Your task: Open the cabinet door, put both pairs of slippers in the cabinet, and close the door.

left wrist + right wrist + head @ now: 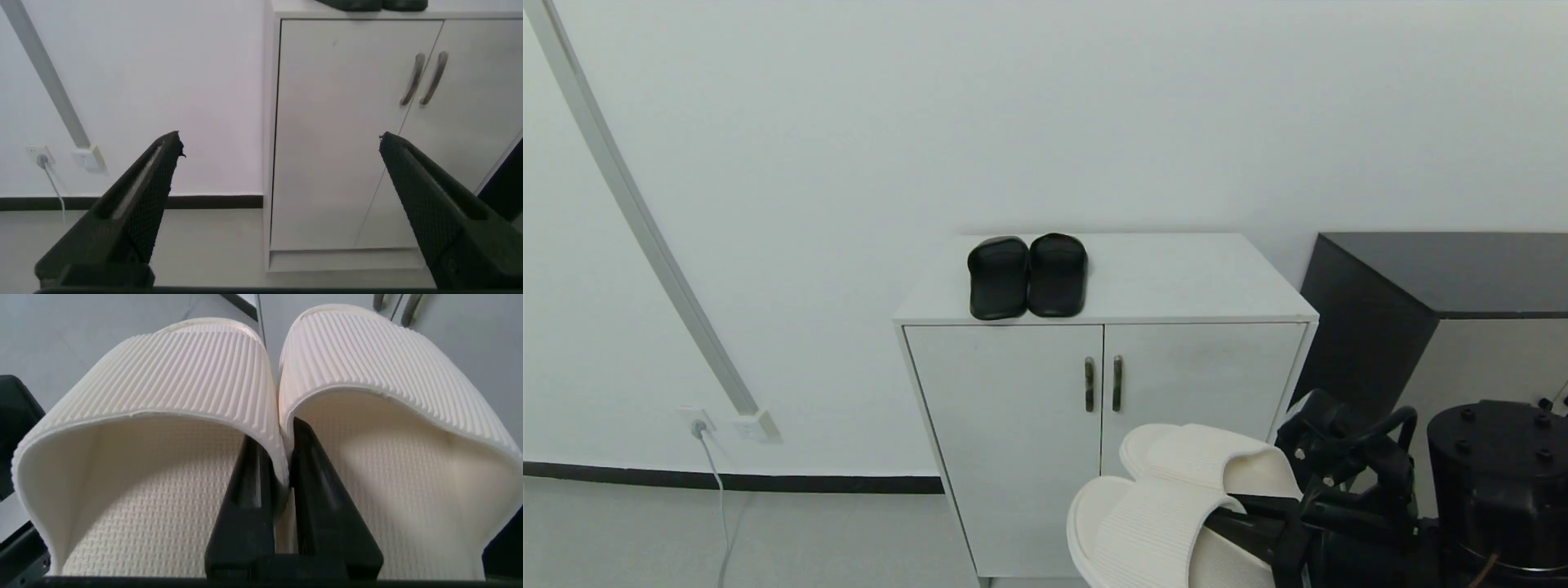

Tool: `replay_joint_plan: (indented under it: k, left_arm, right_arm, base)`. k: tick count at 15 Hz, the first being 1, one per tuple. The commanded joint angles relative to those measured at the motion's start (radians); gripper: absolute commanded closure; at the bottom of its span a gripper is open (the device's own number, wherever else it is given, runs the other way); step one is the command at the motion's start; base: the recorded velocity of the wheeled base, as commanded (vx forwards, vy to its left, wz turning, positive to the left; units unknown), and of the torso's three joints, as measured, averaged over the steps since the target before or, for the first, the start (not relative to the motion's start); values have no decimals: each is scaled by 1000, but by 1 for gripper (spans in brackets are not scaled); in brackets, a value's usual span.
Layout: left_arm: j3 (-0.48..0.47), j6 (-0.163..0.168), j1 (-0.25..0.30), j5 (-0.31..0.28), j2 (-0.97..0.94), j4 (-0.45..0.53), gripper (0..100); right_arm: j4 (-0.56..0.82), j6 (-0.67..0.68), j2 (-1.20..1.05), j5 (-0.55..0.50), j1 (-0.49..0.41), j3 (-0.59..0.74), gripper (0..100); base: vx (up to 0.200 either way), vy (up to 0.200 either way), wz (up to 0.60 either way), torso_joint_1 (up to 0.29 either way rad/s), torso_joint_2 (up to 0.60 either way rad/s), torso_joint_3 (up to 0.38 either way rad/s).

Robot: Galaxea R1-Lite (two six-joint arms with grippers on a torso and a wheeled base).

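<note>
The white slippers [1168, 523] run off the head view's bottom edge.

Beyond the right gripper [1227, 510] rises a plain white wall [1045, 114], evenly lit, with a black skirting strip [727, 482] where it meets the pale grey floor [629, 539]. The white two-door cabinet [1013, 457] stands against that wall just behind the gripper, its doors shut. Well to the gripper's left, a pale conduit [629, 204] slants down the wall to a small white box [758, 426]. Beside the box, a socket [696, 422] holds a plug whose grey cable [719, 506] drops to the floor. To the gripper's right and farther back stands a black unit [1372, 327].
</note>
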Motion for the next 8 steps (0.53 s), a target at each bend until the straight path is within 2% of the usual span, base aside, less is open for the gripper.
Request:
replay_joint_plan:
  k: [1,8]
  left_arm:
    - [0,1,0,0,1,0,0]
    - [0,-1,0,0,1,0,0]
  right_arm:
    - [0,-1,5,0,1,1,100]
    - [-2,-1,12,0,4,1,100]
  base:
    - [0,0,0,-212,535,330]
    - [0,0,0,-192,511,324]
